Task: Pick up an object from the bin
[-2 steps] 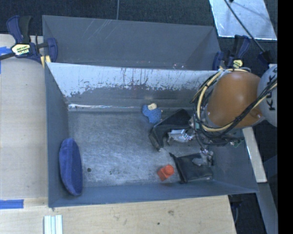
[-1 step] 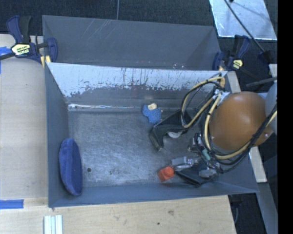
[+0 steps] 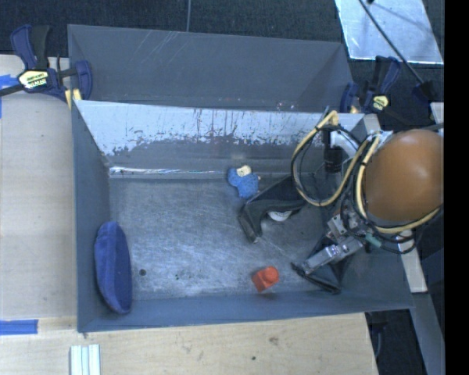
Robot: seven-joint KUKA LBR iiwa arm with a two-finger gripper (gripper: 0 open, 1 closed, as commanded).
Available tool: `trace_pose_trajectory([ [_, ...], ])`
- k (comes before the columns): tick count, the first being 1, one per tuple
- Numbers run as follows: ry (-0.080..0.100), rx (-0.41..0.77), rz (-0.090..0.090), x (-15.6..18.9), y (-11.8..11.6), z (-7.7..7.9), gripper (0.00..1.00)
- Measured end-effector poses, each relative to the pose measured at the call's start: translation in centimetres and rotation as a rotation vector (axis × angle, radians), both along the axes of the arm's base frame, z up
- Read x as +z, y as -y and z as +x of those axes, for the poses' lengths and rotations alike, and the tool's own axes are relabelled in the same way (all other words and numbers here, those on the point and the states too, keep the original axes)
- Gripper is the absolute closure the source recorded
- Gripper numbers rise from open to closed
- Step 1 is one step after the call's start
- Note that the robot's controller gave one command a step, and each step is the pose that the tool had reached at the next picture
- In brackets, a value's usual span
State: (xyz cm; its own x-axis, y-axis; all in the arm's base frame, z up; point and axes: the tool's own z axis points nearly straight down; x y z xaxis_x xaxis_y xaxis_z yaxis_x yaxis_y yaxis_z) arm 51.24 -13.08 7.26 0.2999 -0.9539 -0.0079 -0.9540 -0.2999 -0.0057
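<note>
Hanging low at about four o'clock in the grey metal bin (image 3: 90,209), the end effector (image 3: 319,272) sits under the arm's orange cover; whether it is wide or narrow I cannot tell. Just beside it, at its nine o'clock, a small red-orange chunky block (image 3: 264,278) lies near the front wall. It looks light and stiff, probably best pinched across its short sides from above. A dark angled gripper finger is at the end effector's eleven o'clock. A small blue lump (image 3: 244,182) sits at the bin's twelve, and a long blue soft pouch (image 3: 113,266) at eight, well apart.
</note>
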Motion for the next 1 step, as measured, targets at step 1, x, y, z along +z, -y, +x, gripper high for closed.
trace_pose_trajectory([
  [1, 0.007, -0.004, -0.004, 0.27, 0.29, 0.24, 1.0],
])
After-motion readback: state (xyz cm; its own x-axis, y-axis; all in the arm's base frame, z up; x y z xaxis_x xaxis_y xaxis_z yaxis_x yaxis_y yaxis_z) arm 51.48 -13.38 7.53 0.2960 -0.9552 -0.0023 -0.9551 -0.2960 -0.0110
